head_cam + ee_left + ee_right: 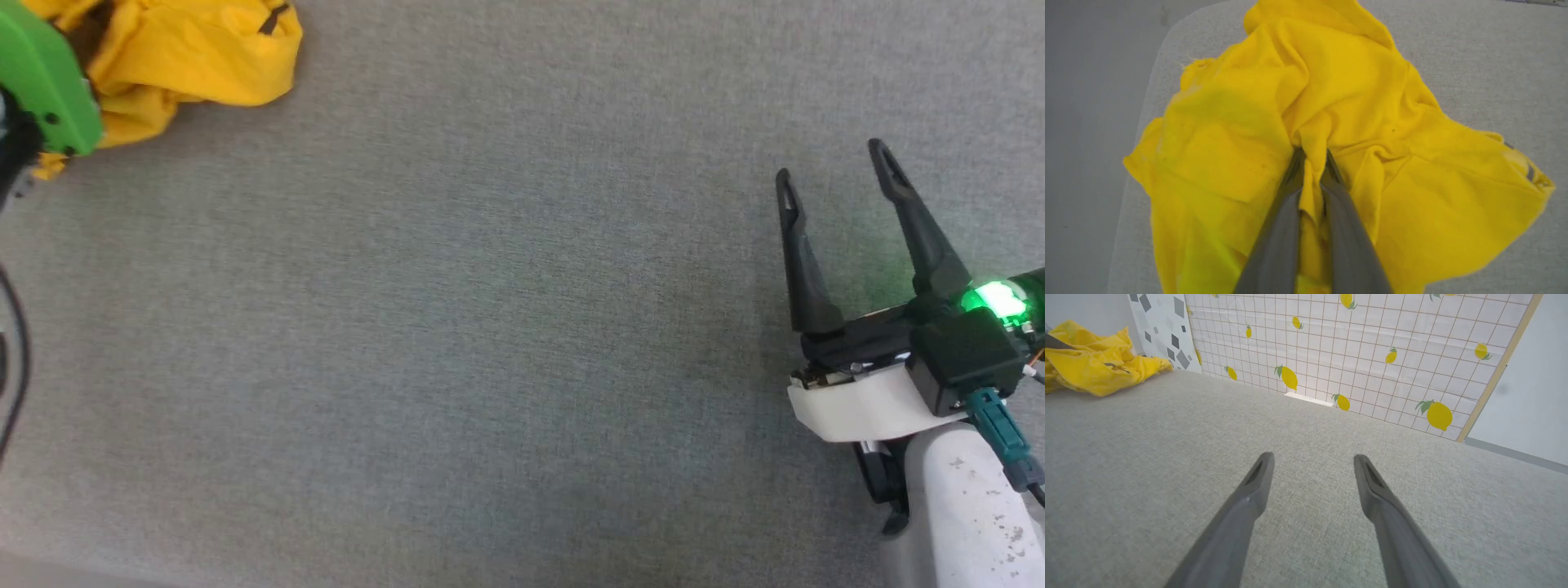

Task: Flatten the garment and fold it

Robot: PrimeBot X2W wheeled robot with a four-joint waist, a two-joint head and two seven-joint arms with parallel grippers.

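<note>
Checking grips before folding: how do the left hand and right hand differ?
The left hand is shut on a fold of the garment; the right hand is open and empty. The left hand sits in cloth; the right hand is over bare grey surface. Both are dark, two-fingered.

Dark tapered fingers [804, 261] meet a white collar [857, 408], black box [963, 359] (green light [992, 298]), teal plug [1000, 425], pale forearm [963, 506].

Support: tabletop [522, 343], covered in grey woven fabric, flat, with a rounded corner at the upper left of the left wrist view. Contents: one garment [200, 57], yellow, crumpled in a heap at the upper left of the head view; print mostly hidden, possibly one dark stripe.
</note>
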